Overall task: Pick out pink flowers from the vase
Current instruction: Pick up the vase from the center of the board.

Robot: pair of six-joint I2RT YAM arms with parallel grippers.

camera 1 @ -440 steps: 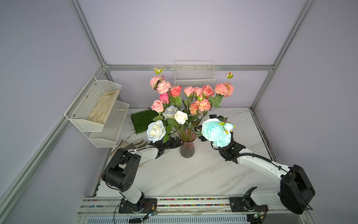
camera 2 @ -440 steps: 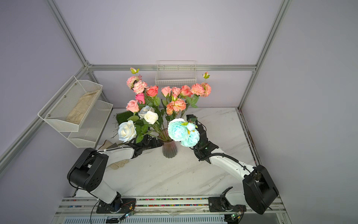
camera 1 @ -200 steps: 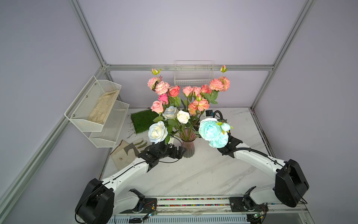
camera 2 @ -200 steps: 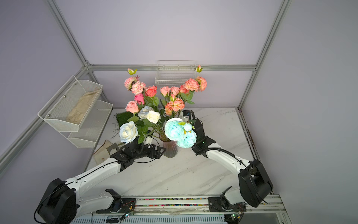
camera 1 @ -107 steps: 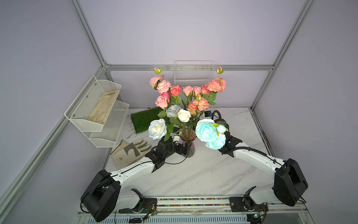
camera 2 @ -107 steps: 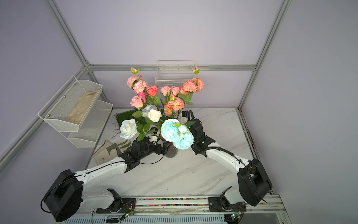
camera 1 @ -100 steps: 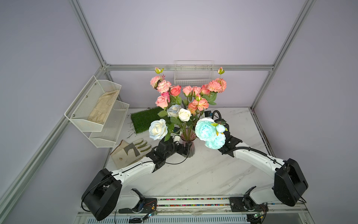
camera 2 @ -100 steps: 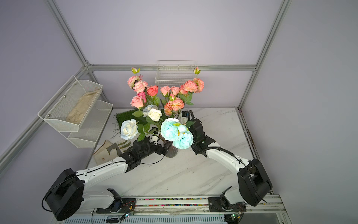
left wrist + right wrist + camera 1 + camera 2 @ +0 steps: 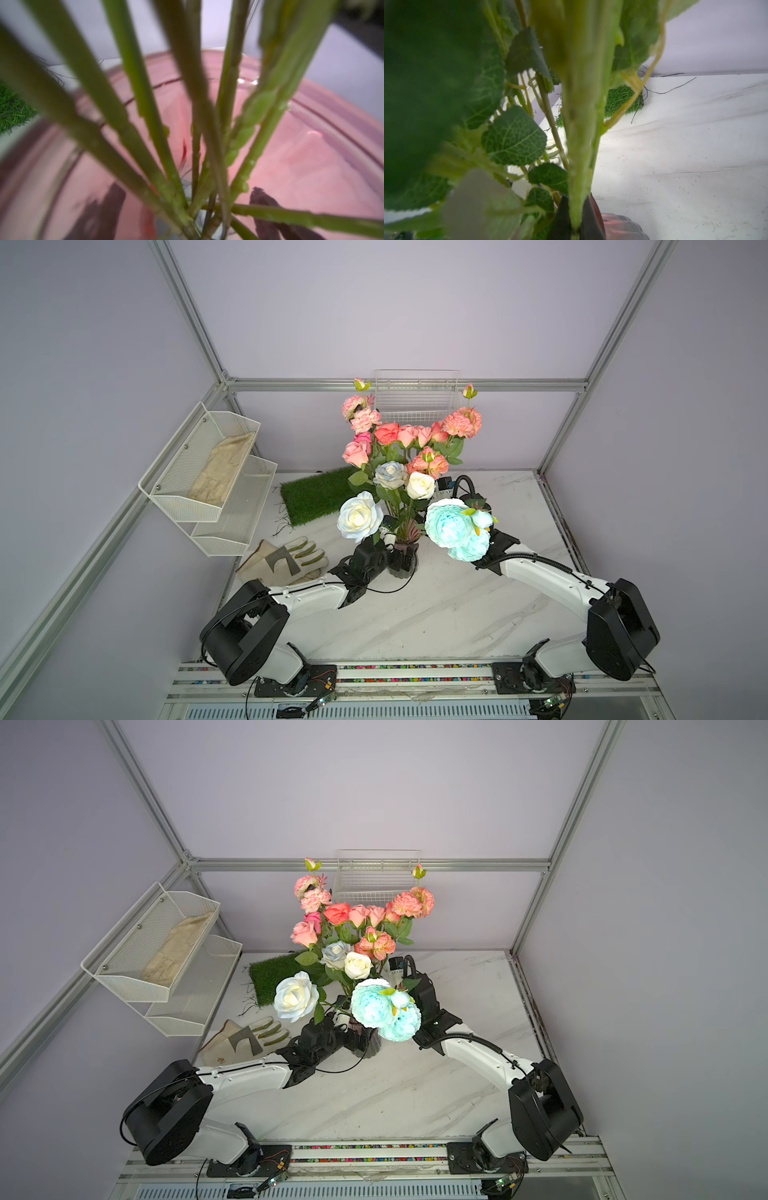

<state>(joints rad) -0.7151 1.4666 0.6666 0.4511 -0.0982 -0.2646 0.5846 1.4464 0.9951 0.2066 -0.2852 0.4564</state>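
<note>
The vase of smoky pink glass stands mid-table, packed with stems. The pink flowers rise at the back of the bunch in both top views. My left gripper is low at the vase, open wide. In the left wrist view its dark fingers show through the glass, one on each side; contact is unclear. My right gripper is shut on a thick green stem just above the vase rim. In the top views the aqua blooms hide it. Which bloom the stem carries I cannot tell.
White roses lean to the left of the vase. A work glove lies behind my left forearm, with a green turf mat behind it. A two-tier wire shelf hangs on the left wall, a wire basket on the back wall.
My left arm swung in from the left until its open jaws came round the vase. The right gripper shifted slightly left and the bunch drew together. My left arm and the left-hand blooms have moved right in the last half second.
</note>
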